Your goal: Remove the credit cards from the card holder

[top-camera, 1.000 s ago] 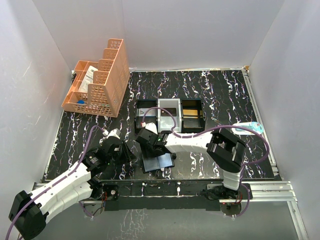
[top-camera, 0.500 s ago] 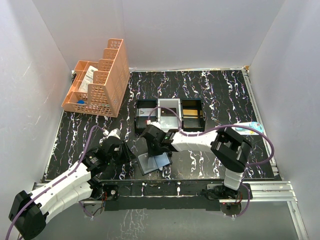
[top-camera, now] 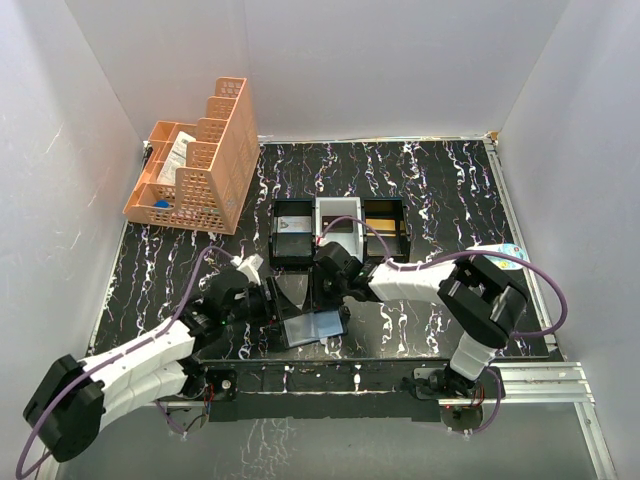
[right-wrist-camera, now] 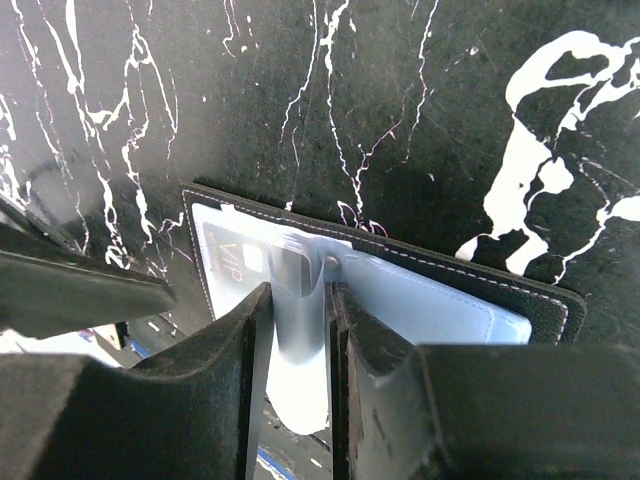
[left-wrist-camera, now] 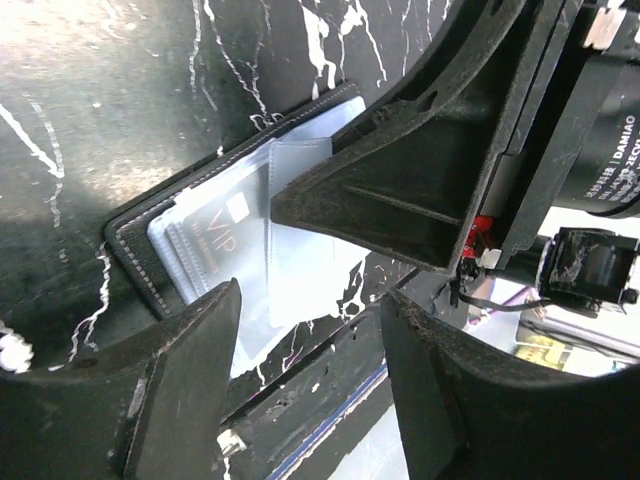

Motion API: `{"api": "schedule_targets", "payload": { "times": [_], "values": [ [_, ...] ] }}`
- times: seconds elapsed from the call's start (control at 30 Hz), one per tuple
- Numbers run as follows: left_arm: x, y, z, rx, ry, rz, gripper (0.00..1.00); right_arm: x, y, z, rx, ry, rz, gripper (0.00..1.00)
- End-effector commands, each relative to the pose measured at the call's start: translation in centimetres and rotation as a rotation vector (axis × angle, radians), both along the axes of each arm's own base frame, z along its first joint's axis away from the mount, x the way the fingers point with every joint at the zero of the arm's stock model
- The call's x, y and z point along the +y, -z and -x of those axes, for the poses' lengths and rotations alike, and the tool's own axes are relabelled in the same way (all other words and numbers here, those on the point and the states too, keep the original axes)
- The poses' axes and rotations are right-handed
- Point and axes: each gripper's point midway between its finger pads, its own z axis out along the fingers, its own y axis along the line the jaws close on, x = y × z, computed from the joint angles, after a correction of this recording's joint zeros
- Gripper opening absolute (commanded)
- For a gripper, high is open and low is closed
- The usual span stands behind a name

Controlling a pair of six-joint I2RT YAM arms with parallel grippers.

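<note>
The card holder (top-camera: 315,327) lies open near the table's front edge, pale blue inside (right-wrist-camera: 430,300) with a black stitched rim. A pale card marked VIP (right-wrist-camera: 235,262) sits in its left pocket and also shows in the left wrist view (left-wrist-camera: 215,225). My right gripper (right-wrist-camera: 300,300) reaches down onto the holder's middle (top-camera: 328,290), its jaws shut on a clear plastic sleeve (right-wrist-camera: 298,350) that stands up from the fold. My left gripper (left-wrist-camera: 308,330) hovers open just left of the holder (top-camera: 265,300), with nothing between its fingers.
A black-and-white three-compartment tray (top-camera: 340,230) stands just behind the holder. An orange mesh organizer (top-camera: 195,165) fills the back left corner. A pale blue item (top-camera: 495,255) lies at the right edge. White walls close in on three sides.
The holder has stayed open, showing its pale inside. The right gripper turned and closed on the sleeve. The left gripper moved in toward the holder and opened.
</note>
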Motion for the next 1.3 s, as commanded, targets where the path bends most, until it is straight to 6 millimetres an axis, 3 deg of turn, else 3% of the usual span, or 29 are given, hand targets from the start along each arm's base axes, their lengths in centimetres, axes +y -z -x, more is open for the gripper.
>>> {"api": "schedule_targets", "payload": {
  "times": [0.0, 0.17, 0.47, 0.73, 1.03, 1.27],
  "values": [
    [-2.6, -2.1, -0.1, -0.067, 0.102, 0.124, 0.59, 1.0, -2.0, -0.3, -0.003, 0.000, -0.115, 0.26],
    [-3.2, -1.3, -0.3, -0.065, 0.117, 0.113, 0.63, 0.7, -2.2, -0.2, -0.001, 0.007, -0.151, 0.30],
    [-2.8, 2.3, 0.0, 0.005, 0.100, 0.043, 0.64, 0.3, -2.1, -0.4, 0.015, 0.011, -0.173, 0.30],
    [-3.1, 3.1, 0.3, 0.023, 0.113, 0.044, 0.65, 0.1, -3.2, -0.5, 0.015, 0.018, -0.236, 0.32],
    [-4.9, 1.2, 0.7, -0.017, 0.180, 0.130, 0.65, -0.1, -4.5, -0.5, -0.003, 0.009, -0.277, 0.39],
    [-6.3, -1.3, 0.3, -0.067, 0.207, 0.188, 0.62, -3.5, -4.6, -2.5, -0.088, 0.122, -0.123, 0.43]
  ]
}}
